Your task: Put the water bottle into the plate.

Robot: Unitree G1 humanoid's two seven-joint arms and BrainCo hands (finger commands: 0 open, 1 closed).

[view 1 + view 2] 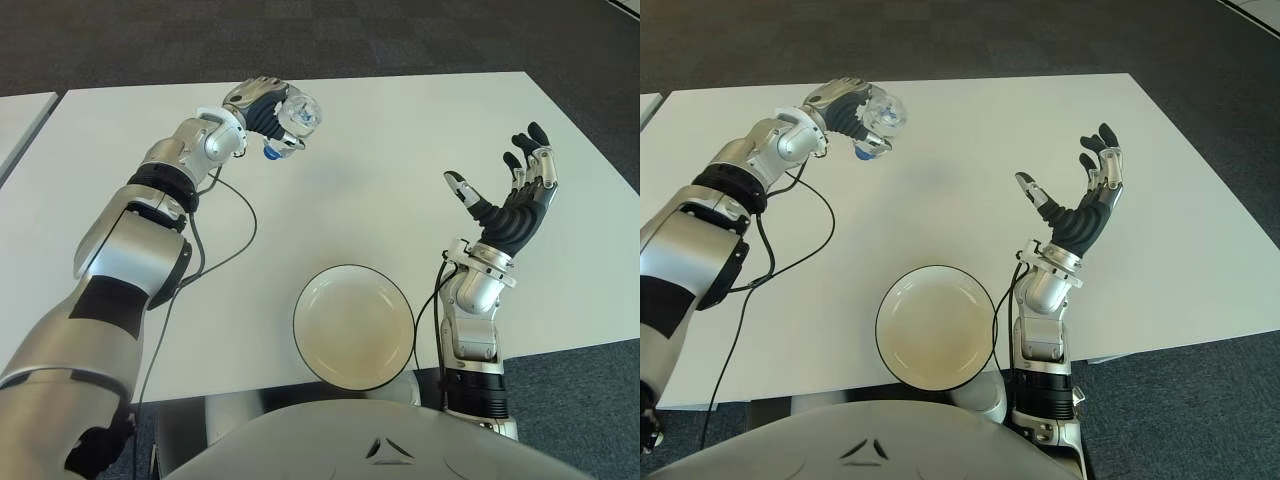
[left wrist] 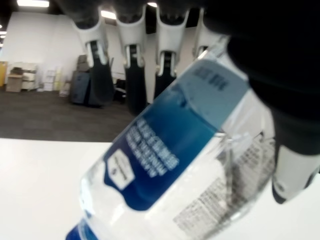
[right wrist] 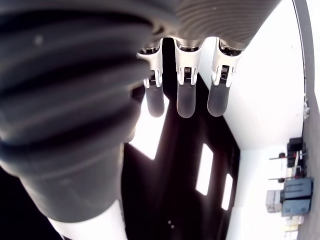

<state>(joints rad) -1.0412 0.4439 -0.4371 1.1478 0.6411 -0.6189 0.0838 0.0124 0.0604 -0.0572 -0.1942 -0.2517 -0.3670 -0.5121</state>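
Plate (image 1: 353, 325) nearest; left hand (image 1: 262, 108) grips water bottle (image 2: 180, 170), blue label visible.

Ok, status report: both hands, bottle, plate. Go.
Left hand shut on water bottle, held above the table's far left. Right hand open, raised right of plate. Plate empty at near edge; nothing between.

The right hand (image 3: 165, 75) fills most of the right wrist view, its dark ribbed rubber palm close to the lens. 3 grey-tipped fingers (image 3: 186, 97) with white joint housings extend straight and hold nothing. Beyond them are bright rectangular ceiling lights (image 3: 205, 169) and a white wall (image 3: 260, 75).
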